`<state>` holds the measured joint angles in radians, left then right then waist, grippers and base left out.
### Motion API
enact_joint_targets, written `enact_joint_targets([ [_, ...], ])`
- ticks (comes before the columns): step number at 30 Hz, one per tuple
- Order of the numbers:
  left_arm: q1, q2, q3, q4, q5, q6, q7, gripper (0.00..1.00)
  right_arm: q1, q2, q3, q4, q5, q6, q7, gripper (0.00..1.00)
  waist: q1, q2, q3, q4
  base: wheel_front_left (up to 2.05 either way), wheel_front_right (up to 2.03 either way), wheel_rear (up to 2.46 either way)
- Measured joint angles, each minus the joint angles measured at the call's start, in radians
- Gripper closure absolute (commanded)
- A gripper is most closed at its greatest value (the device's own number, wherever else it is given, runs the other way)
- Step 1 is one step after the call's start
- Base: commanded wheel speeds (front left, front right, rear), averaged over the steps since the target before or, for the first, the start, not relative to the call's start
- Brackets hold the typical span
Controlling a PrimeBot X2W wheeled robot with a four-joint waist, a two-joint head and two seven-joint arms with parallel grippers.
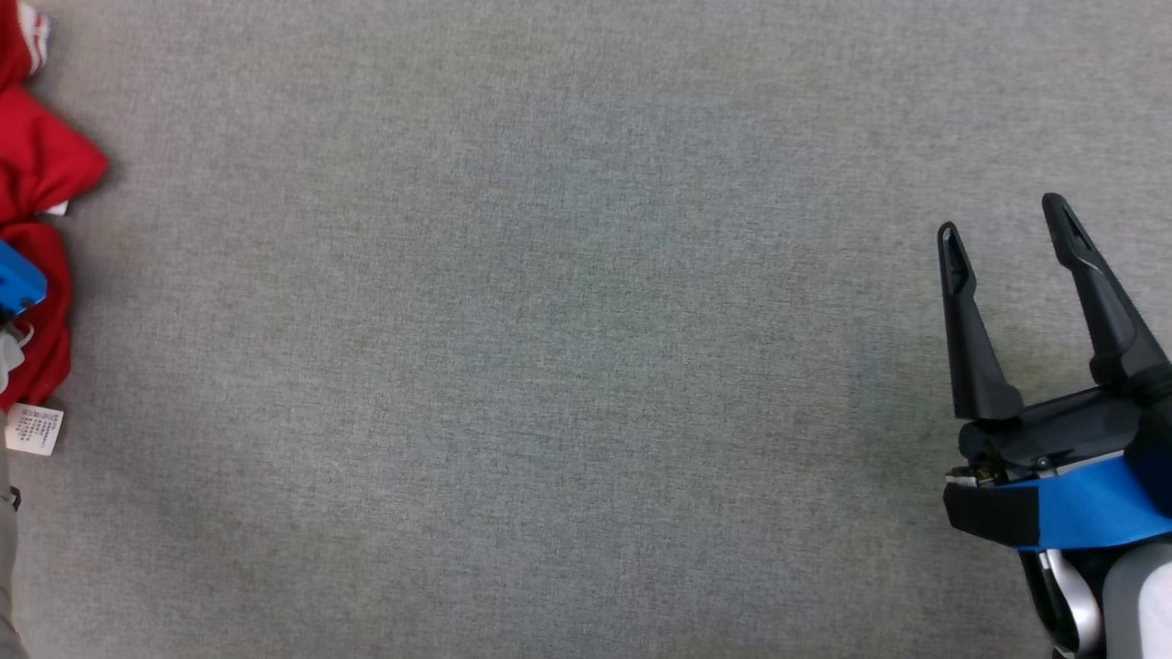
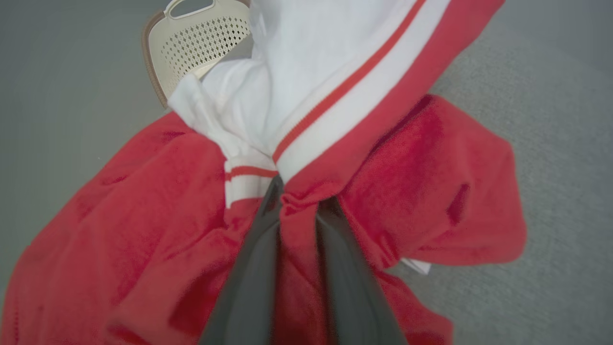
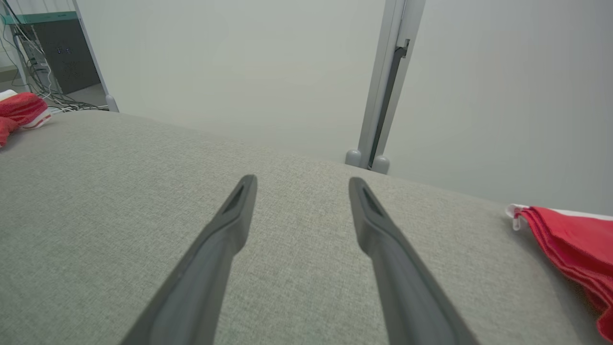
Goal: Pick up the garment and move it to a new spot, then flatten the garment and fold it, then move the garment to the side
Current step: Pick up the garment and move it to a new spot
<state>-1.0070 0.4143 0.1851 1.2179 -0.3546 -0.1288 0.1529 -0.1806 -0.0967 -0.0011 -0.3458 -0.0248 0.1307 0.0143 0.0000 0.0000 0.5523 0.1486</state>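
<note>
Surface (image 1: 549, 366) carried garment (image 1: 41, 174), bunched red at its far-left edge. Your left hand (image 2: 297, 206) gripped narrow fold of it; right hand (image 1: 1000, 215) stood open, well apart. Your risk: thin pinch could slip on lift, or trailing cloth could snag basket (image 2: 191, 43) behind.

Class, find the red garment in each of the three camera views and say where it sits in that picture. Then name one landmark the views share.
Head view: red garment along the left edge, partly cut off.
Left wrist view: spread across the centre and lower left, pinched by the left gripper.
Right wrist view: small red bundle at the far left edge, likely the same garment.
Shared landmark: the grey fabric surface beneath it.
</note>
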Motion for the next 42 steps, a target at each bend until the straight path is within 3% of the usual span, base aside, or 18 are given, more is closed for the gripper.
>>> enact_joint_targets([
  [11,-0.053,0.020,-0.148,-0.135,-0.011,-0.001,-0.212,1.00,0.001,0.028,0.029,0.095,0.036,0.000,-0.068,0.00,0.0000,0.0000,-0.116,-0.037,0.00,0.00,0.00],
  [20,-0.114,0.024,-0.318,-0.339,-0.028,-0.001,-0.372,1.00,0.025,0.043,0.044,0.200,0.085,0.000,-0.146,0.00,0.0000,0.0000,-0.215,-0.116,0.00,0.00,0.00],
  [32,-0.111,-0.049,-0.536,-0.672,-0.062,-0.001,-0.375,1.00,0.011,0.045,0.117,0.370,0.213,0.000,-0.246,0.00,-0.0001,0.0001,-0.285,-0.285,0.00,0.00,0.00],
  [42,0.103,-0.147,-0.708,-0.831,-0.077,-0.001,-0.346,1.00,0.025,0.046,0.113,0.430,0.225,0.000,-0.271,0.00,-0.0001,0.0001,-0.322,-0.364,0.00,0.00,0.00],
])
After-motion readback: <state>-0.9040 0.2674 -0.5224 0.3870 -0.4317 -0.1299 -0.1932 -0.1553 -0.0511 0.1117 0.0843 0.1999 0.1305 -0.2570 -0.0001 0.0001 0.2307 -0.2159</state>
